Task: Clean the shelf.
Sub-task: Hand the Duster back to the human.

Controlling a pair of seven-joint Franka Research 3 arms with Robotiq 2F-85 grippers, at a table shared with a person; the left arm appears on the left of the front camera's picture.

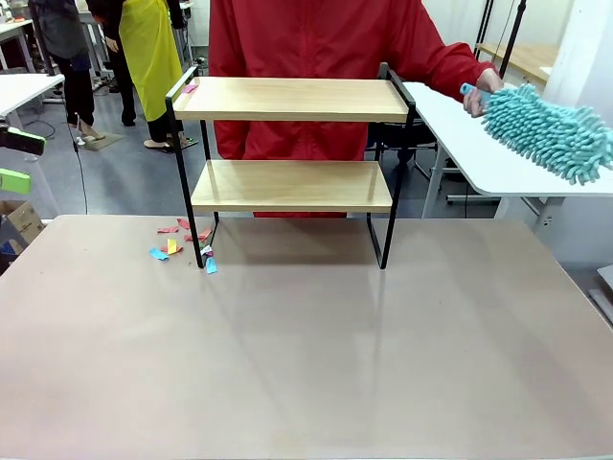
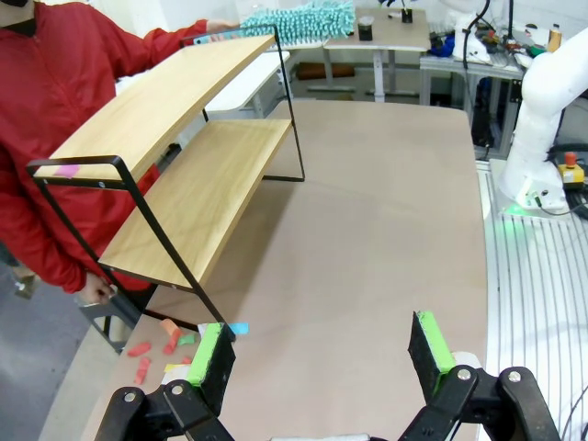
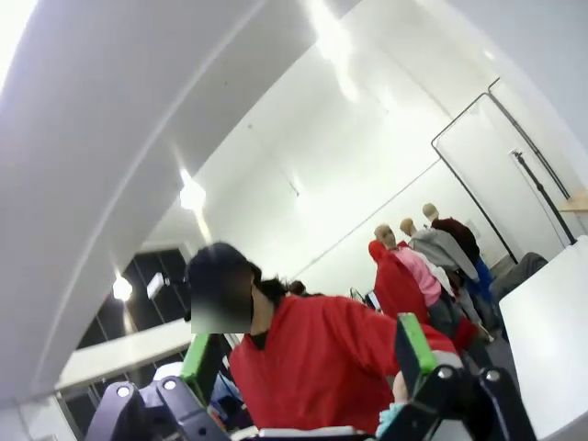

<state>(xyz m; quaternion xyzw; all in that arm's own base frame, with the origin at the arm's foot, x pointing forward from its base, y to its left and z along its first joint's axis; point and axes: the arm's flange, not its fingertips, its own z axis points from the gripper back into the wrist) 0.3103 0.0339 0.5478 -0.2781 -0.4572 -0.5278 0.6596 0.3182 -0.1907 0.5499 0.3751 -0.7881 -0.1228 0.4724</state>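
Light wood boards, thin black frame: shelf (image 1: pixel 292 144) w/ pink scrap on top board's left end. Left claw (image 2: pixel 322 354) open, right claw (image 3: pixel 308 354) open, both empty.

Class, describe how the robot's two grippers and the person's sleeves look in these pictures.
The left gripper has black linked fingers with bolts at the joints and bright green pads. The right gripper is built the same way: black fingers, green pads. Farther off, a white arm rises from a base with a green glow. The person's sleeves are red, long and loose.
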